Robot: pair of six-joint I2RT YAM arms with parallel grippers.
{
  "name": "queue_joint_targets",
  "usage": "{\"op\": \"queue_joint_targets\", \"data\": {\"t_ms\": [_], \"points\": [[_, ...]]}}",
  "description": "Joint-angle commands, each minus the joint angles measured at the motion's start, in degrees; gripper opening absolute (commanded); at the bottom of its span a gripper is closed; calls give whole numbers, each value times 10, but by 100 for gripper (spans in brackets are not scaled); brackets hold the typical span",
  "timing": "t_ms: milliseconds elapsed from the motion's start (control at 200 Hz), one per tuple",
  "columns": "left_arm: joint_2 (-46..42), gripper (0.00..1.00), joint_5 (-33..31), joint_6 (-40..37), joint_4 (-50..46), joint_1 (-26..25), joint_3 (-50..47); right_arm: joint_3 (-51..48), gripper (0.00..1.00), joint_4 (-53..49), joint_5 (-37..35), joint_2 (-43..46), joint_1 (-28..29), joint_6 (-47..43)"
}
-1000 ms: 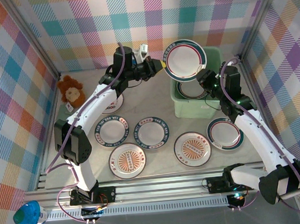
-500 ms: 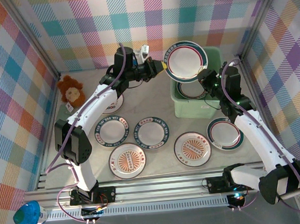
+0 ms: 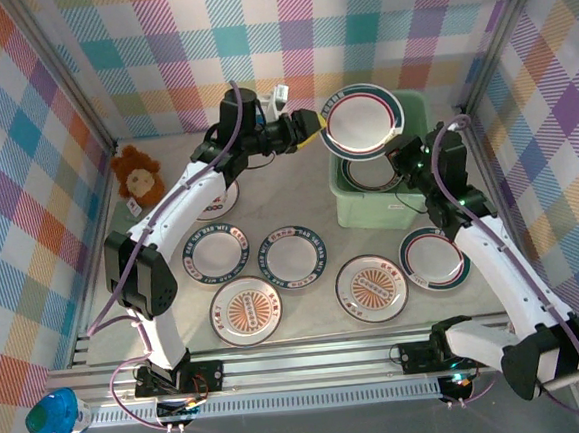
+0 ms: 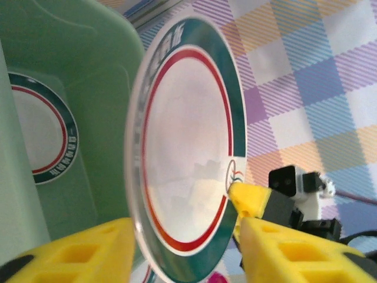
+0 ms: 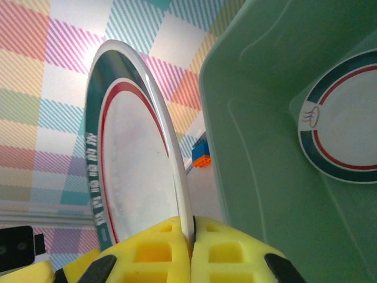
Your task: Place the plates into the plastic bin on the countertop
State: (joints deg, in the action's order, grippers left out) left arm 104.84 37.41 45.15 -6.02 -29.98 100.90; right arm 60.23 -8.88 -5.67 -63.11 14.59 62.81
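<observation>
A white plate with a teal rim (image 3: pixel 363 120) hangs tilted on edge above the back left corner of the mint-green bin (image 3: pixel 382 217). My right gripper (image 3: pixel 398 151) is shut on its lower rim, the fingers pinching the edge (image 5: pixel 191 224). My left gripper (image 3: pixel 313 126) stands open at the opposite side, its yellow fingers (image 4: pixel 76 253) wide apart with the plate (image 4: pixel 188 141) between them. One teal-rimmed plate (image 3: pixel 372 176) lies flat in the bin (image 4: pixel 70 65), seen too in the right wrist view (image 5: pixel 344 118). Several plates (image 3: pixel 293 255) lie on the countertop (image 3: pixel 298 196).
A stuffed lion toy (image 3: pixel 138 173) sits at the back left. A small blue-orange block (image 5: pixel 201 154) lies beside the bin's (image 5: pixel 277 177) outer wall. One plate (image 3: pixel 434 258) lies just in front of the bin, another (image 3: pixel 223 197) partly under the left arm. Plaid walls enclose the countertop.
The plate and both grippers have drifted slightly to the right, towards the bin. The plates on the countertop have not moved.
</observation>
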Motion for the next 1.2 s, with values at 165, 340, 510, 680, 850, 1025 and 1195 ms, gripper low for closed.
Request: {"op": "queue_joint_targets", "data": {"t_ms": [165, 340, 510, 680, 850, 1025, 1195], "points": [[-22, 69, -31, -36, -43, -8, 45, -18, 0, -28, -84, 67, -1, 41], [-52, 75, -70, -80, -83, -5, 45, -16, 0, -82, -146, 81, -1, 64], [-60, 76, -82, -100, -91, 15, 21, -24, 0, -88, -180, 47, -1, 100], [-47, 76, -77, -95, -76, 51, -10, 12, 0, -79, -182, -35, 0, 93], [-19, 76, -52, -93, -69, 90, -18, 41, 0, -95, -230, -111, 12, 122], [19, 76, -32, -99, -55, 122, -14, 61, 0, -75, -258, -170, 15, 139], [73, 76, -11, -86, -44, 134, 4, 114, 0, -83, -252, -249, 19, 157]]}}
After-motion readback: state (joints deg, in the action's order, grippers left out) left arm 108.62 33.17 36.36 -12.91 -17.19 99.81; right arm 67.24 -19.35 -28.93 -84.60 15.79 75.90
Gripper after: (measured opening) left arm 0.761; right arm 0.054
